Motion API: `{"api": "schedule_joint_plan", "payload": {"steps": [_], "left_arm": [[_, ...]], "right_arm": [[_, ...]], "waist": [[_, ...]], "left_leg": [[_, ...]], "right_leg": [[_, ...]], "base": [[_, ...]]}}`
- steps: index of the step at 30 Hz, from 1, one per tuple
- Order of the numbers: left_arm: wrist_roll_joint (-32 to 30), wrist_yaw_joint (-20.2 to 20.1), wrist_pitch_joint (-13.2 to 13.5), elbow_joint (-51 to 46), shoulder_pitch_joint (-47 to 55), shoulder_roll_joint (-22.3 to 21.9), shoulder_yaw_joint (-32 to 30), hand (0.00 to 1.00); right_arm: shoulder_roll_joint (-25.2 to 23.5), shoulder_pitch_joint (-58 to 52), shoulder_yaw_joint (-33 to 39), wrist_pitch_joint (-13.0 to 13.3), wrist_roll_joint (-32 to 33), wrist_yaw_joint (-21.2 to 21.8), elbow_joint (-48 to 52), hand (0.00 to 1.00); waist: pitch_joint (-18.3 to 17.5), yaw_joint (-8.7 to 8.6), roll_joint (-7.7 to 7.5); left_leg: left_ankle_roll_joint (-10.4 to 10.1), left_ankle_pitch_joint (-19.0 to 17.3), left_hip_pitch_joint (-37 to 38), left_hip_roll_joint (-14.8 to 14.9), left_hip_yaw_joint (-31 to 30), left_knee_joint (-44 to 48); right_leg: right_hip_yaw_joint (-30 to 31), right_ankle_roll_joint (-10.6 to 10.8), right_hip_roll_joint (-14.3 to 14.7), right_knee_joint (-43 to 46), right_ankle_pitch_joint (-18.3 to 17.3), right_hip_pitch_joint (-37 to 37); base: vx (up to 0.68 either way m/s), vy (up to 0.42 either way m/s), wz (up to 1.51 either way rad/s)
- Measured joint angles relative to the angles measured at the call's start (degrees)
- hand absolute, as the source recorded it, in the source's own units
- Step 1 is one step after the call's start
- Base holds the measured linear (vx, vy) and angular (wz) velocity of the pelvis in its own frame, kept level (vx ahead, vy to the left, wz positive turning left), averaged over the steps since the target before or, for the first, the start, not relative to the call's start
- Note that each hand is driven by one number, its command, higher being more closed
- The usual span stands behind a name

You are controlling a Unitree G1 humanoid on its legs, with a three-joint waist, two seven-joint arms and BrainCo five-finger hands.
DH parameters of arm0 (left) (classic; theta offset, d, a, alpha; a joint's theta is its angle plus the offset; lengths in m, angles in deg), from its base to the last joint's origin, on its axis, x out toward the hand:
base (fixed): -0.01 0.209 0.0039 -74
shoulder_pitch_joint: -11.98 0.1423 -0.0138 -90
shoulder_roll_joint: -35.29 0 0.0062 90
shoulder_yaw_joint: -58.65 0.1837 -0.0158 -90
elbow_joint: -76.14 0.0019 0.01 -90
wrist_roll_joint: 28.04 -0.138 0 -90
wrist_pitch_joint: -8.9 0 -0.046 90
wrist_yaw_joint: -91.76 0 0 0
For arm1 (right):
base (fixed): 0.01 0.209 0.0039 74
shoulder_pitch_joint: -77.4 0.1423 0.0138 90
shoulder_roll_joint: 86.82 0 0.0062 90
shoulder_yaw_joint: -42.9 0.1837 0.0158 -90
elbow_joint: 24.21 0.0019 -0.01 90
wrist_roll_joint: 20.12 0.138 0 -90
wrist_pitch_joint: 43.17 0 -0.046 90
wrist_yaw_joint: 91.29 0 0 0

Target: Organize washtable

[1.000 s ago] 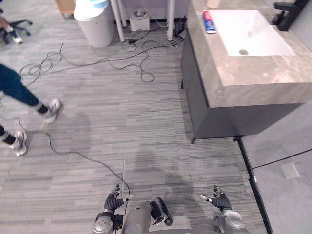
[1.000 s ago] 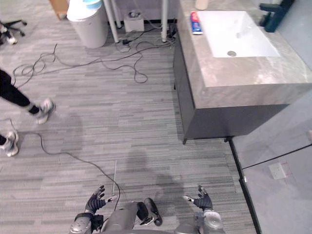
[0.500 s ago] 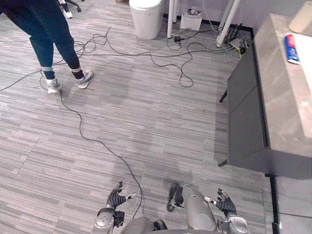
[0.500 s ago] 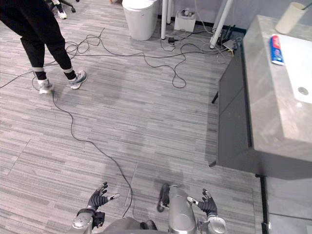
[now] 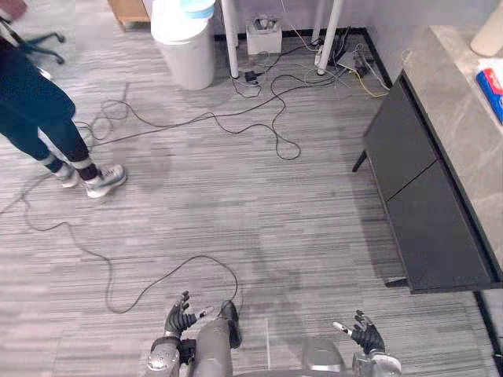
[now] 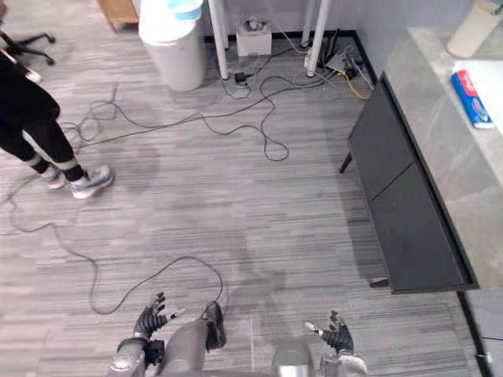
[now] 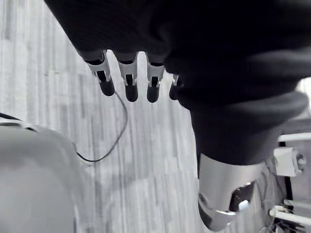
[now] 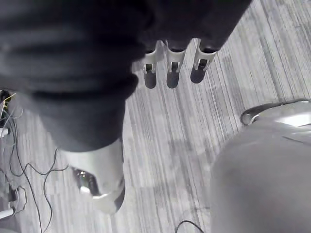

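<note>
At the far left a person in dark trousers and grey sport shoes (image 5: pixel 88 177) stands on the grey striped floor, and a round white waste bin (image 5: pixel 184 41) stands further back. The left hand (image 5: pixel 179 318) hangs low over the floor with its fingers straight and spread, and it holds nothing. The right hand (image 5: pixel 363 335) is the same, wide and empty. The grey stone table on its dark cabinet (image 6: pixel 452 157) stands at the right, well apart from both hands. On it lies a red, white and blue toothpaste tube (image 6: pixel 472 88), its long axis nearly along the table's front edge, and a beige cup (image 6: pixel 477 27) stands behind it. The tube lies ahead and to the right, so I judge the right hand is nearer, but the robot must first come closer.
</note>
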Motion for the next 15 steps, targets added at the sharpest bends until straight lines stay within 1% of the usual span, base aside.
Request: {"api": "schedule_joint_plan", "payload": {"steps": [2,3,4,5,6,7,8,9,10,12,13,14,15], "left_arm": [[0.0,0.0,-0.07,0.03,0.08,0.22,0.21,0.0],[0.0,0.01,-0.16,0.02,0.42,0.42,0.35,0.0],[0.01,0.01,-0.18,0.0,0.44,0.42,0.5,0.0],[0.01,0.03,-0.26,-0.01,0.36,0.47,0.64,0.0],[0.02,0.09,-0.4,0.0,0.19,0.85,0.64,0.0],[0.02,0.1,-0.41,0.0,0.17,0.96,0.66,0.0],[0.02,0.12,-0.45,0.05,0.2,1.04,0.68,0.0],[0.02,0.11,-0.47,0.08,0.22,1.02,0.7,0.0],[0.01,0.11,-0.48,0.09,0.09,1.03,0.77,0.0],[-0.01,0.08,-0.46,0.15,-0.01,1.08,0.87,0.0],[-0.01,0.08,-0.46,0.64,0.02,1.15,1.09,0.0],[-0.01,0.1,-0.47,1.24,0.11,1.02,2.04,0.0],[-0.02,0.02,-0.49,1.59,-0.14,0.44,2.33,0.0]], "right_arm": [[0.08,0.72,-0.9,0.0,-0.6,0.17,0.14,0.0],[0.0,1.33,-2.14,0.02,-1.31,0.4,0.09,0.0],[-0.04,1.4,-2.46,0.02,-1.48,0.42,0.09,0.0],[-0.01,1.5,-3.59,0.01,-1.91,0.42,0.08,0.0],[0.03,1.65,-4.43,-0.01,-2.12,0.45,0.04,0.0],[0.07,1.78,-4.44,-0.01,-2.11,0.46,0.04,0.0],[0.32,2.12,-4.43,0.0,-2.09,0.43,0.08,0.0],[0.44,2.3,-4.44,0.0,-2.06,0.43,0.07,0.0],[0.57,2.58,-4.43,0.02,-2.05,0.4,0.1,0.0],[0.64,2.37,-4.42,0.02,-2.12,0.36,0.08,0.0],[0.91,1.96,-4.43,-0.02,-2.18,0.35,0.03,0.0],[1.43,1.65,-4.51,-0.06,-2.52,0.36,-0.02,0.0],[2.02,1.93,-4.47,-0.04,-2.58,0.38,0.03,0.0]], "waist": [[0.01,0.27,-0.01],[0.23,0.44,0.56],[0.26,0.44,0.77],[0.28,0.37,1.07],[0.43,0.25,1.8],[0.49,0.16,2.02],[0.74,0.13,2.52],[0.78,0.08,2.71],[0.79,-0.33,2.85],[0.57,-0.57,2.38],[0.43,-0.69,2.04],[-0.03,-0.76,1.58],[-0.04,-0.85,2.77]], "left_leg": [[0.28,-0.38,2.96,-0.11,2.01,-2.29],[0.82,-0.87,7.56,-0.01,4.17,-5.97],[0.8,-1.05,8.7,0.07,4.84,-6.93],[0.52,-1.4,11.27,0.3,6.09,-8.89],[0.05,-1.58,14.04,0.88,8.14,-11.25],[-0.3,-1.74,14.82,1.27,9.03,-11.67],[-1.18,-2.2,16.3,2.27,10.72,-12.21],[-1.73,-2.36,16.85,2.71,11.39,-12.45],[-2.92,-2.61,17.59,3.77,12.51,-12.64],[-5.2,-2.59,19.41,4.39,13.67,-13.86],[-6.95,-2.42,21.29,4.17,13.77,-14.98],[-8.88,-1.87,23.4,4.24,13.69,-16.97],[-9.89,-1.5,24.05,5.03,13.63,-17.93]], "right_leg": [[-0.4,0.38,-0.57,5.12,2.6,-2.8],[-2.83,0.22,-1.45,11.95,4.01,-5.67],[-3.99,-0.31,-1.53,13.39,3.16,-6.32],[-6.59,-1.62,-1.74,15.45,1.01,-8.18],[-12.3,-2.16,-1.42,14.74,-1.18,-10.78],[-14.67,-2.22,-1.21,13.4,-1.17,-11.64],[-18.7,-2.48,-0.44,9.26,-0.94,-13.2],[-20.41,-2.65,0.01,6.28,-0.62,-13.92],[-22.82,-3.74,1.07,-0.16,1.58,-15.1],[-24.82,-4.49,1.83,-10.22,7.67,-15.99],[-25.22,-5.06,1.7,-12.88,13.55,-15.49],[-25.86,-8.38,1.76,-12.13,19.51,-15.22],[-26.08,-9.45,2.57,-10.48,18.54,-15.69]], "base": [[0.21,0.199,-0.69],[0.17,0.138,-0.72],[0.13,0.083,-0.79],[0.13,0.031,-0.72],[0.14,0.004,-0.76],[0.15,-0.049,-0.82],[0.11,-0.061,-0.61],[0.15,-0.103,-0.67],[0.14,-0.099,-0.48],[0.25,-0.169,-0.31],[0.39,-0.261,-0.14],[0.35,-0.241,-0.1],[0.34,-0.249,-0.04]]}}
